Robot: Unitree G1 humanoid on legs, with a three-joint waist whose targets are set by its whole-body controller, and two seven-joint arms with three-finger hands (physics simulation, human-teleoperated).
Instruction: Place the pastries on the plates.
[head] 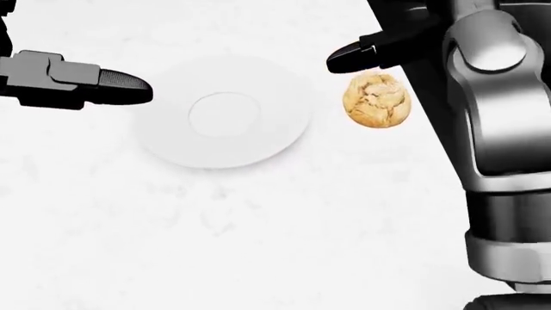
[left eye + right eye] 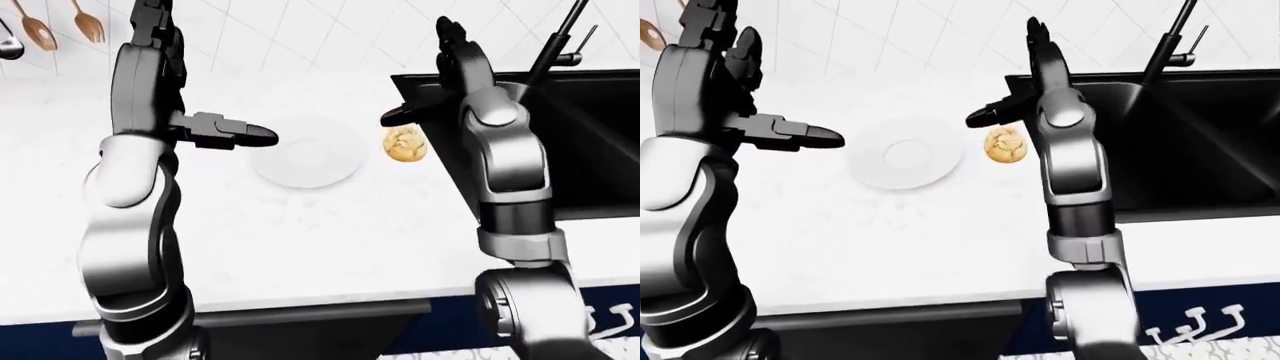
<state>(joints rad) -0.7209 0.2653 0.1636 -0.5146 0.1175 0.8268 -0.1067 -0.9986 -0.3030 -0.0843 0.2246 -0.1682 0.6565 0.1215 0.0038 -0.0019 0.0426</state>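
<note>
White counter [image 1: 258,245], plate [image 1: 225,111] between spread, empty left hand [image 1: 77,82] and right hand [image 1: 362,58], pastry [image 1: 376,100] just below.

Head view looks steeply down, close on the counter [image 1: 258,226]. Both eye views sit farther off, sharing counter and sink [image 2: 590,142].

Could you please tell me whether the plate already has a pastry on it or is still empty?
Empty. The plate shows only bare white surface, and the pastry lies on the counter just right of the rim, apart from it.
</note>
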